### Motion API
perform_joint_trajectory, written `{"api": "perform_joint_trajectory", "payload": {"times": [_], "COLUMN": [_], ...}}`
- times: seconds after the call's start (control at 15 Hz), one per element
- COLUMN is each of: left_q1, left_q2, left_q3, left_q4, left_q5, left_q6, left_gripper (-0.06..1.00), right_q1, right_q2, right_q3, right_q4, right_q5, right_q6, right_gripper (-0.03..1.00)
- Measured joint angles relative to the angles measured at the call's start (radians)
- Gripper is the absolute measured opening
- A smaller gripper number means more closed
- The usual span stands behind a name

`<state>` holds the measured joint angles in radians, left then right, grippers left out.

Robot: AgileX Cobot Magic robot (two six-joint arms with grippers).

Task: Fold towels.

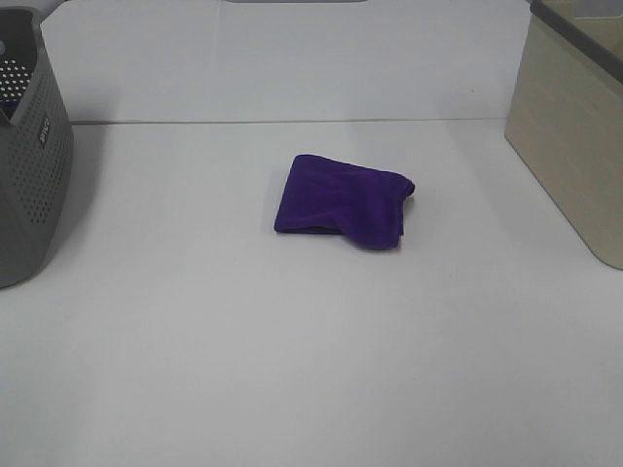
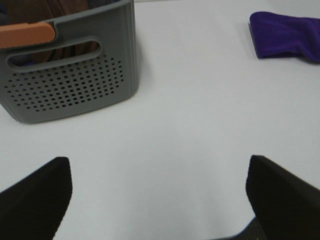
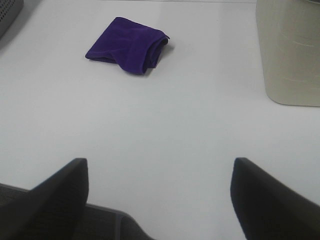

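A deep purple velvety towel (image 1: 343, 199) lies folded into a small thick packet in the middle of the white table. It also shows in the left wrist view (image 2: 285, 36) and in the right wrist view (image 3: 128, 45). No tag shows. My left gripper (image 2: 159, 192) is open and empty above bare table, well apart from the towel and near the basket. My right gripper (image 3: 159, 192) is open and empty above bare table, well short of the towel. Neither gripper shows in the exterior high view.
A grey perforated basket (image 1: 29, 146) stands at the table's left edge; in the left wrist view (image 2: 75, 80) it holds brown cloth. A beige bin (image 1: 574, 126) with a dark rim stands at the right, also in the right wrist view (image 3: 290, 50).
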<state>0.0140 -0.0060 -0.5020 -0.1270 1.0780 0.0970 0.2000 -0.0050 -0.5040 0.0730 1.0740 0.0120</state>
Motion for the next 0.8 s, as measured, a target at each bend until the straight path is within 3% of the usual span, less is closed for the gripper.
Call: {"api": "perform_joint_trajectory", "payload": {"times": [0.67,0.8], "left_q1": [0.0,0.027], "left_q2": [0.0,0.0], "left_q3": [0.003,0.003], "left_q4": [-0.009,-0.012], "left_q5": [-0.021,-0.021], "left_q6": [-0.003,-0.003], "left_gripper": [0.87,0.87], "right_q1": [-0.002,-0.053], "right_q2": [0.0,0.0], "right_q3": [0.003,0.003], "right_q4": [0.004,0.008], "right_q5": [-0.012,-0.012], "right_q6": [-0.003,-0.003], "right_gripper": [0.77,0.77]}}
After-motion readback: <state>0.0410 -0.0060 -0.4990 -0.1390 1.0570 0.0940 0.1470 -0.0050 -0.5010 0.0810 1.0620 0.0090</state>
